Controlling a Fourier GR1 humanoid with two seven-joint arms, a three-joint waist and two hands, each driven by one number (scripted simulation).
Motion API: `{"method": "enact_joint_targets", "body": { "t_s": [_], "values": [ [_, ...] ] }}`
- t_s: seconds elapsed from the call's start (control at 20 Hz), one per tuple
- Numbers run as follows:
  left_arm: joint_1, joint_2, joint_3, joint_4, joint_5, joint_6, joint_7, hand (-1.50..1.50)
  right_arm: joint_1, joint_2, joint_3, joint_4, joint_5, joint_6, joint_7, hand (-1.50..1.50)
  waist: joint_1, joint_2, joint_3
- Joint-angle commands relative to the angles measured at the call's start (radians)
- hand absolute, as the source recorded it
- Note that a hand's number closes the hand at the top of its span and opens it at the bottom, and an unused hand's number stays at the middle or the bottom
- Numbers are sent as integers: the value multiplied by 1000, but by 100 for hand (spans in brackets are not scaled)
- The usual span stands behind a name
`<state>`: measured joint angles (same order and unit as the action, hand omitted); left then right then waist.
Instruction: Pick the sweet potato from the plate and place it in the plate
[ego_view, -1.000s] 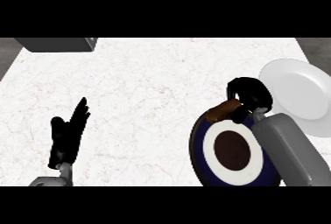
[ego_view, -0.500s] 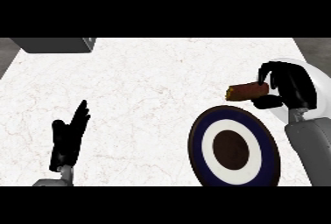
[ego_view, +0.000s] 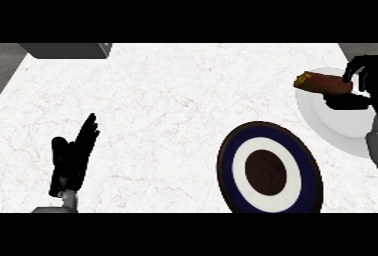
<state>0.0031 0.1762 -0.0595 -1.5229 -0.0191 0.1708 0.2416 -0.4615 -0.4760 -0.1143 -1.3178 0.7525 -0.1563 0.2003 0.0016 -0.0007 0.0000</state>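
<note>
Sweet potato (ego_view: 322, 83), clamped in the right hand's (ego_view: 354, 82) fingers, is now carried off the ringed plate (ego_view: 269, 172) over the white plate (ego_view: 336, 120), release pending; left hand (ego_view: 70, 157) rests open.

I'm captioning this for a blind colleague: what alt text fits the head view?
The right hand holds a sweet potato over the white plate at the right edge. A dark blue plate lies nearer, and the left hand rests open at the lower left.

You've got loads of open counter (ego_view: 170, 105) left of the dark-rimmed plate (ego_view: 269, 172); only a grey box (ego_view: 66, 50) sits far up-left of it.
</note>
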Motion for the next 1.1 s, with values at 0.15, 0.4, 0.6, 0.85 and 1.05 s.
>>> {"method": "enact_joint_targets", "body": {
  "t_s": [0.15,0.4,0.6,0.85,1.05],
  "values": [
    [-16,-24,-2,34,-38,10,-39,0,-76,-53,-113,299,-18,-57,-128,150,8,3,0],
    [-27,-38,5,57,-26,-8,-40,0,-153,-97,-142,548,-10,-91,-265,150,14,5,1],
    [-78,-39,5,52,-33,-4,20,0,-252,-159,-148,739,9,-28,-290,150,24,9,1],
    [-51,-26,8,35,-28,-24,-7,0,-274,-151,-161,929,3,6,-369,150,38,14,3],
    [-70,-33,15,82,-29,-26,-36,0,-271,-190,-126,1015,32,143,-388,150,38,17,3]
  ]
}}
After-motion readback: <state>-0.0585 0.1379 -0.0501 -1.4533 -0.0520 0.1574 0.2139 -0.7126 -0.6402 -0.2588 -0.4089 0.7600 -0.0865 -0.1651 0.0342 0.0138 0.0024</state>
